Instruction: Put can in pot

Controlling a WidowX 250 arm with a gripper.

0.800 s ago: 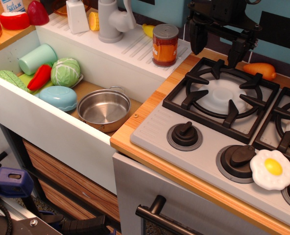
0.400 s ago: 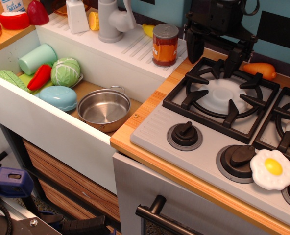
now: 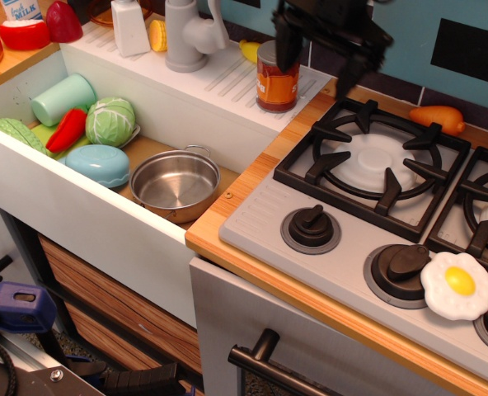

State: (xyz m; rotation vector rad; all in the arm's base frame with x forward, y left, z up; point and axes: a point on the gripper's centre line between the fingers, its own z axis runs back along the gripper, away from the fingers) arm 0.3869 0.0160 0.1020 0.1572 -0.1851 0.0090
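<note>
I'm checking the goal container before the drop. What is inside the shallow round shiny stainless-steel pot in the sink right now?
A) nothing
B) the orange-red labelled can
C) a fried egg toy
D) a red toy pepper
A: the shallow round shiny stainless-steel pot shows only its bare steel bottom, while the small orange-red labelled can with a silver lid stands on the white ledge behind the sink.

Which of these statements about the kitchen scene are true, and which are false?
1. The can stands upright on the white ledge behind the sink. True.
2. The pot already holds the can. False: the pot is empty and the can is on the ledge.
3. The gripper is open, with one finger in front of the can. True.
4. The pot sits on the stove. False: it lies in the sink, beside the blue bowl.
5. The fried egg lies near the stove knobs. True.
</note>
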